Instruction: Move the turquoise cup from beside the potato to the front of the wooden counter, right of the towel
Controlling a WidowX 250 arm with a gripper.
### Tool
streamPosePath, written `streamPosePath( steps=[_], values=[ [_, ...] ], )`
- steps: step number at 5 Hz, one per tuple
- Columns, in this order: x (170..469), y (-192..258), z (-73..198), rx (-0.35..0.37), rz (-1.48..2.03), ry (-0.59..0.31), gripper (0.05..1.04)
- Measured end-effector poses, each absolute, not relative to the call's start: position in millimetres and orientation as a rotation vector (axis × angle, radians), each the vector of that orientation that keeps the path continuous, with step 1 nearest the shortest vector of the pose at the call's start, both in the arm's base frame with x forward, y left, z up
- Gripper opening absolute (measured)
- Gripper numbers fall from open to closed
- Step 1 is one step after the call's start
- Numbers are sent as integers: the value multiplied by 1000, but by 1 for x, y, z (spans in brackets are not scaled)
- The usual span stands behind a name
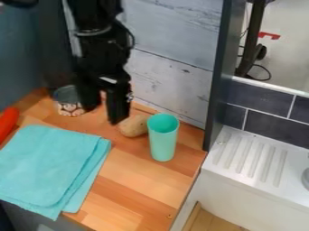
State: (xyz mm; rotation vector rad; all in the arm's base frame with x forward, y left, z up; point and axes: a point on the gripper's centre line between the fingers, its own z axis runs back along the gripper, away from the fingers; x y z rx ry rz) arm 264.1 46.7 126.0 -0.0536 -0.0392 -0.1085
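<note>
We saw the black gripper point(104, 113) over the wooden counter point(134, 198) near its back edge, its two fingers standing apart. Nearest its fingertips we saw a brown lump point(133, 127), rounded and blunt, with a dull, faintly mottled surface; it lay near the back edge. Just beside it, towards the counter's back right corner, a mint-green cup point(163, 144) stood upright, smooth, open-mouthed and tapering to its base. We also saw a patterned tin point(70, 108) near the back edge and a folded turquoise cloth point(45, 162) along the front edge.
</note>
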Motion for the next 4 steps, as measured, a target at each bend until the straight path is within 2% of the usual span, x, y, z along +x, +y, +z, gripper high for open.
streamPosePath(
  steps=[2,4],
  values=[
    [310,54,104,-55,-101,-78,1000],
    [326,52,85,-81,-97,-115,1000]
  ],
)
